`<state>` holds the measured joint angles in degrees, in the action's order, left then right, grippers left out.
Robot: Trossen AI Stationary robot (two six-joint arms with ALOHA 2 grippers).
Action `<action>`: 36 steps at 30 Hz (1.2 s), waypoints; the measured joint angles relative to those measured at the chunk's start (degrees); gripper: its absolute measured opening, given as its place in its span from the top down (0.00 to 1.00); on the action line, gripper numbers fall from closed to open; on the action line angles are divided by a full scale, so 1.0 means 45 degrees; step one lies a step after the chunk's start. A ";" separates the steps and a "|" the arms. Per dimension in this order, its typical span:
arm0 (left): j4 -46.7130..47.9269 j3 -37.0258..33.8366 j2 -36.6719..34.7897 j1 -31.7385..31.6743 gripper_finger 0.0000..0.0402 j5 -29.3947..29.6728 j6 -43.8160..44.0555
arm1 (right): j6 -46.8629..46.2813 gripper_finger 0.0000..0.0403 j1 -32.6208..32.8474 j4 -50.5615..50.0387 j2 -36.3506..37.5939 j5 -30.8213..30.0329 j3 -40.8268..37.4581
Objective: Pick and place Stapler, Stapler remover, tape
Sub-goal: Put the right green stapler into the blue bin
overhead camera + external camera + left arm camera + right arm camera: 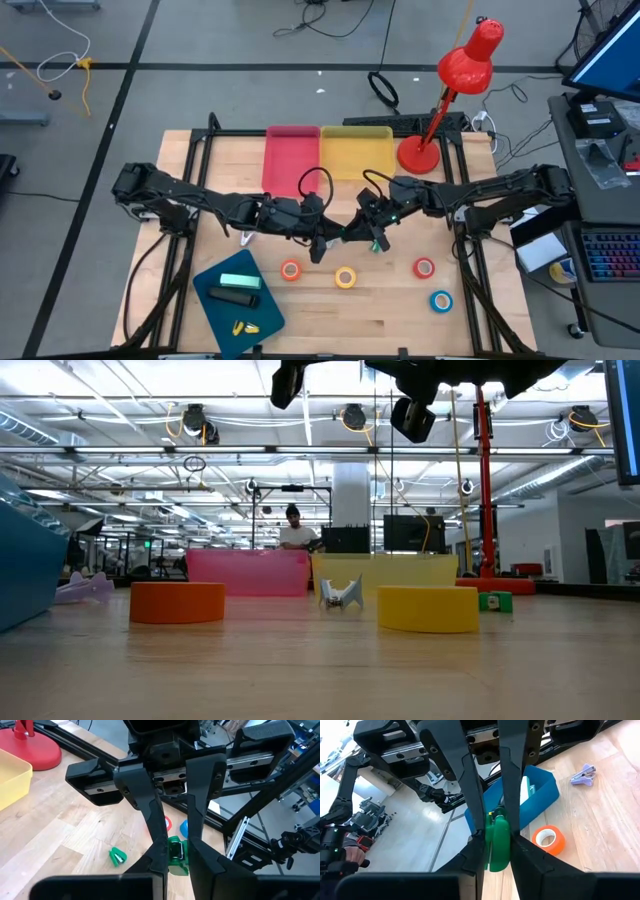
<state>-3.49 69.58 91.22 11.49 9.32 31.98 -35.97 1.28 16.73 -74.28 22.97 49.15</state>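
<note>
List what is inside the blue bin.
In the high view the blue bin holds a pale green box, a dark stapler-like bar and a small yellow piece. Anything beneath them is hidden.

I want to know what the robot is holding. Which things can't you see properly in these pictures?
- Green thing: in both wrist views, dark fingers cover most of it; in the high view it is too small to name.
- Left gripper and right gripper: in the low view, cut off by the top edge.
- Red tape and blue tape: in the left wrist view, partly behind the left gripper.
- Yellow bits on the blue tray: in the high view, too small.
</note>
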 joint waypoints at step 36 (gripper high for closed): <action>1.2317 0.0007 -0.0507 0.4702 0.89 -0.5053 0.9258 | 0.0850 0.45 -0.0736 -0.4678 -0.0015 0.0240 0.0000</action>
<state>51.94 69.61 88.94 32.65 -13.42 73.64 -32.14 -2.03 -4.32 -74.35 24.05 49.15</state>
